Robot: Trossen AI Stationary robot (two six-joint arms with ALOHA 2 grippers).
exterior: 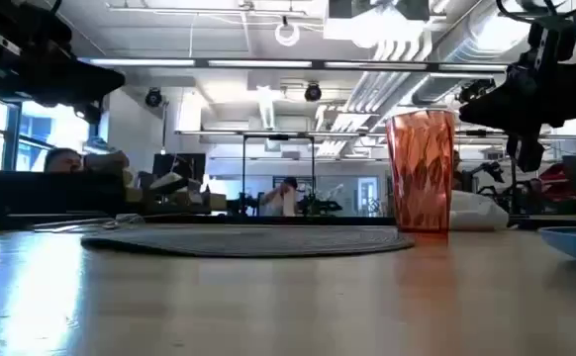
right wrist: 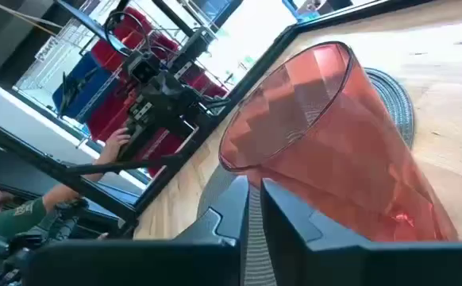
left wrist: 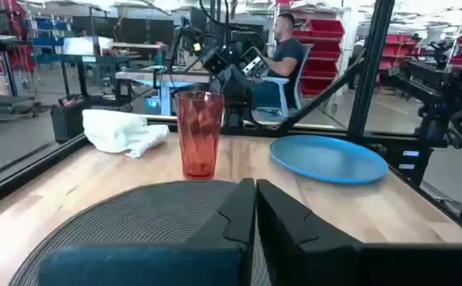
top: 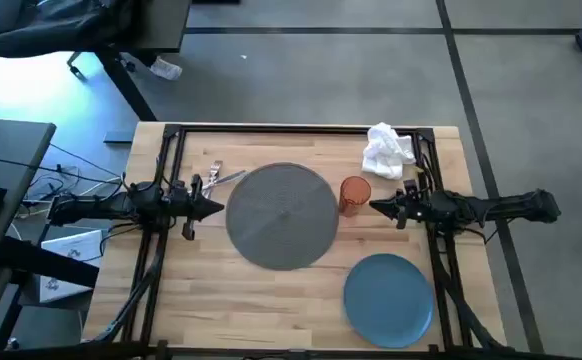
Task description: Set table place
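The round dark grey woven place (top: 281, 215) lies flat in the middle of the wooden table (top: 221, 300). An orange-red faceted cup (top: 354, 195) stands upright on the table just off the place's right edge. A smooth blue plate (top: 388, 298) lies flat near the front right. Metal cutlery (top: 223, 177) lies by the place's far left edge. My left gripper (top: 217, 209) is shut and hovers at the place's left edge (left wrist: 136, 214). My right gripper (top: 375, 207) is shut and sits close beside the cup's right side (right wrist: 326, 151), at rim height. My right gripper's shut fingertips (right wrist: 239, 199) point level from the table's right at the cup's upper wall. I cannot tell whether they touch it. The cup stands upright on its base. My left gripper touches nothing.
A crumpled white cloth (top: 387, 150) lies at the far right corner. Black frame bars (top: 171, 140) run along the table's far and side edges. Bare wood shows along the near edge, left of the plate. People sit in the room beyond the table (left wrist: 286, 48).
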